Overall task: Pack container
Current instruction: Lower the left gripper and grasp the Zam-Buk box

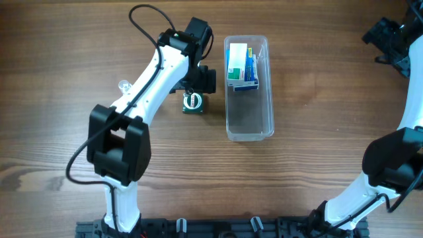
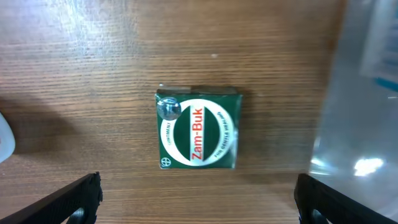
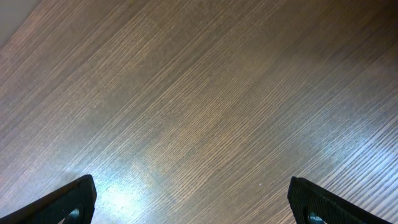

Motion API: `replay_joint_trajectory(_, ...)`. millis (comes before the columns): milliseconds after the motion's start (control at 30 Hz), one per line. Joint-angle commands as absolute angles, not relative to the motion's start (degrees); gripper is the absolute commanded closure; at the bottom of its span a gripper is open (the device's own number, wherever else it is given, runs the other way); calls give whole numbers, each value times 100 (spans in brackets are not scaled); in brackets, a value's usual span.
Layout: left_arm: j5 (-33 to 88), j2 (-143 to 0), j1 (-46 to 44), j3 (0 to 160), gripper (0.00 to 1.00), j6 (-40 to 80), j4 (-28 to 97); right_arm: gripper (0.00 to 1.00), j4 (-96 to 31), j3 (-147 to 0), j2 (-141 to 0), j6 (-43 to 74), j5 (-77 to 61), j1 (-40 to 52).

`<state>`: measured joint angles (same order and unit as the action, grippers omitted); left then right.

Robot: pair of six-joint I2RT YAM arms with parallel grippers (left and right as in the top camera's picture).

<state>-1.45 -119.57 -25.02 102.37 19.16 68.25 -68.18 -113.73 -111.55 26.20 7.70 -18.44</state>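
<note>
The left pincer [image 2: 199,196] spread wide over the Zam-Buk box [image 2: 198,128]
It grips nothing; the box lies on the table [image 1: 317,99] just beside the clear container [image 1: 250,120]. The right pincer [image 3: 193,199] gapes wide too, empty.

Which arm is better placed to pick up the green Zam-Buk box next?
Left. The left gripper hangs open directly above the Zam-Buk box, beside the container. The right gripper is far off, with no box in its view.

"Zam-Buk" (red) on green box [image 2: 198,136]
</note>
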Motion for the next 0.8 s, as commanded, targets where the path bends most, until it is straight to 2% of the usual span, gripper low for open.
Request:
replay_joint_trajectory(0,-266,-12269,-2493,10313,0,2067,6884,0,-6814,-11389,-11220,2700,762,-1835)
replay_joint_trajectory(767,-91,-12733,-2486,10250,0,2187,6803,0,-6799,-11389,-11220,2703,762,-1835)
